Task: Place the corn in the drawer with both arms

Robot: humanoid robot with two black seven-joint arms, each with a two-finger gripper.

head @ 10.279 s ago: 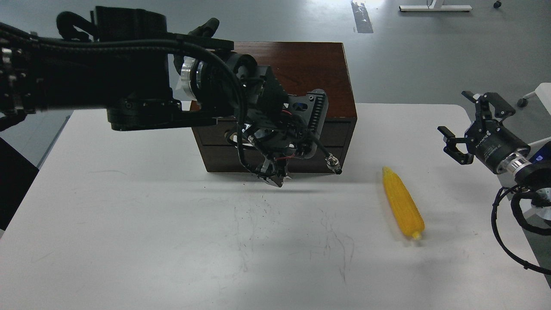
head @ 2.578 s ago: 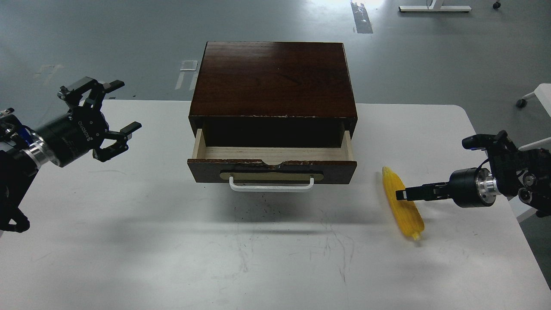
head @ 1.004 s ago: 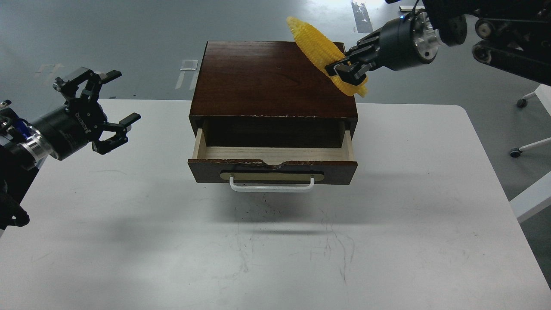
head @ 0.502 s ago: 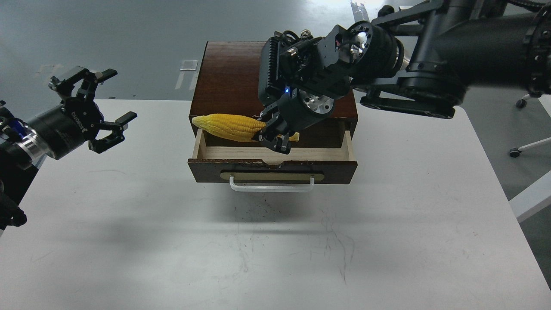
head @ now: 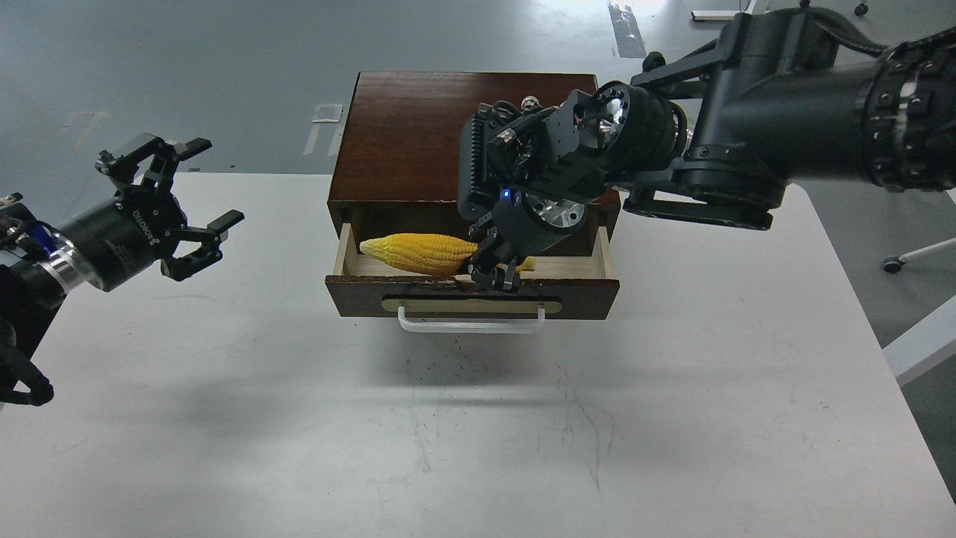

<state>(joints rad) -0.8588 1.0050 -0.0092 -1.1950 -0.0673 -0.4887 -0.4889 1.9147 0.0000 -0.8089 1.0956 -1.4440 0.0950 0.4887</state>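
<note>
The dark brown chest (head: pixel 418 134) stands at the back middle of the table. Its drawer (head: pixel 590 282) is pulled open, pale wood inside, with a white bar handle (head: pixel 470 326). The yellow corn (head: pixel 418 253) lies level inside the drawer, pointed end to the left. My right gripper (head: pixel 495 273) reaches down into the drawer and is shut on the corn near its stub end. My left gripper (head: pixel 183 200) is open and empty, held above the table to the left of the chest.
The white table (head: pixel 478 433) has scuff marks in front of the chest. My thick right arm (head: pixel 747 142) crosses over the chest's right side. A white furniture leg (head: pixel 915 250) with a castor stands beyond the table's right edge.
My right gripper has lowered the corn from above the drawer's opening down into the drawer. My left gripper has barely moved.
</note>
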